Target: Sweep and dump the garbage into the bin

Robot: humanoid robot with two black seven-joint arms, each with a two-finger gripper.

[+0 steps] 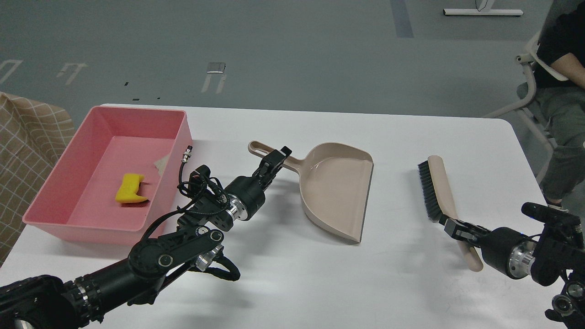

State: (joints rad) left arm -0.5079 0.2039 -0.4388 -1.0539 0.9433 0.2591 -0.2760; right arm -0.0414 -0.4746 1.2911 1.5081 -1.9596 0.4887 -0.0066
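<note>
The pink bin [179, 137] stands at the table's left. In it lie the yellow notched piece [129, 188] and, against the right wall, a pale bread scrap [161, 163], partly hidden. The beige dustpan [336, 192] is at the table's middle, its pan empty, mouth facing right. My left gripper [275, 159] is shut on the dustpan's handle [260, 149]. The beige brush [439, 189] with black bristles lies on the right. My right gripper [458, 227] is shut on its handle just below the bristles.
A checkered cloth [27, 146] hangs off the table's left side. A seated person on a white chair [555, 91] is beyond the table's right far corner. White tabletop [320, 274] shows between my arms.
</note>
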